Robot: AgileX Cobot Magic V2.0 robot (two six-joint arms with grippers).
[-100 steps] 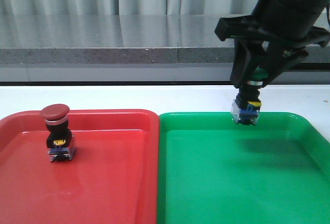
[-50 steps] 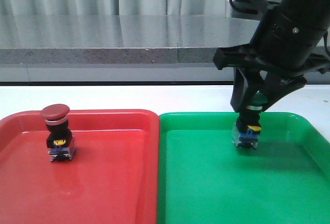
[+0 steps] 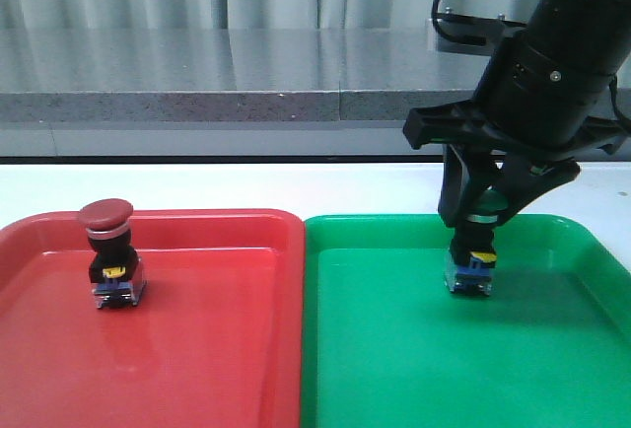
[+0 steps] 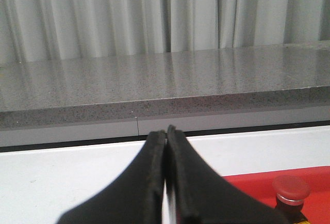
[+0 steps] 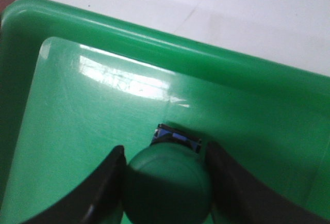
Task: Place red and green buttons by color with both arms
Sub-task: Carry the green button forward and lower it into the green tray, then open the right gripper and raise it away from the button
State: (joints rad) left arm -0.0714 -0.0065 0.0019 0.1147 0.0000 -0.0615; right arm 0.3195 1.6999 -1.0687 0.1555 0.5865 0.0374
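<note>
Front view: right claw (image 3: 480, 213) clamped on the green button (image 3: 472, 255), base at or just above the green tray (image 3: 414, 349).
If the jaws part before it sits flat, I reckon it tips. Left claw (image 4: 166, 182) is pressed together, empty; red button (image 3: 110, 253) stands upright in the red tray (image 3: 197, 369).

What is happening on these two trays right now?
The right tool is shut on the green button, holding it upright in the green tray. The red button stands alone in the red tray. The left tool is shut on nothing, near the red tray.
</note>
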